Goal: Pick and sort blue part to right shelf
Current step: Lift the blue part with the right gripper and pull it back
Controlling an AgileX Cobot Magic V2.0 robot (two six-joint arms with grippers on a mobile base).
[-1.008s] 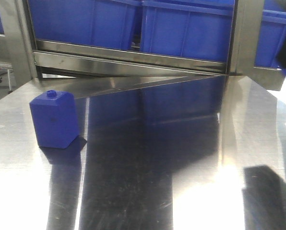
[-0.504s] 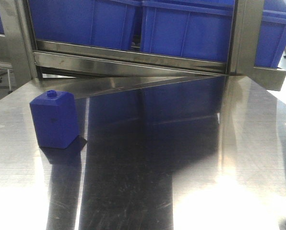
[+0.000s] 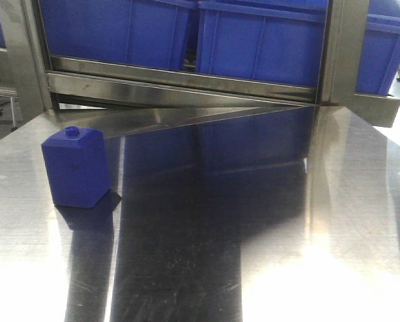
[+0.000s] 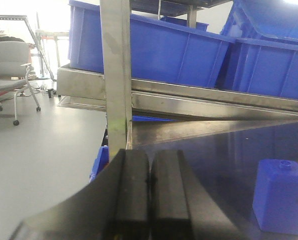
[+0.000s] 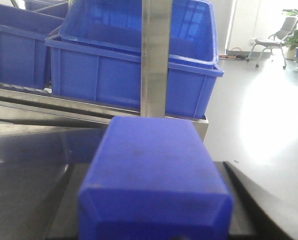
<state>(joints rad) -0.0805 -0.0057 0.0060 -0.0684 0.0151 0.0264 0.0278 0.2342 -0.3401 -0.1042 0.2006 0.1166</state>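
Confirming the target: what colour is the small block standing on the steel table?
The block is solid blue, top knob included; clearest in the exterior front-facing view.

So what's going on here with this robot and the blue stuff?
A two-armed robot is sorting blue parts onto the right shelf. Its right tool appears to grip one blue part, facing the shelf's blue bins. A second blue part stands on the steel table. The left tool is shut and empty, near that part.
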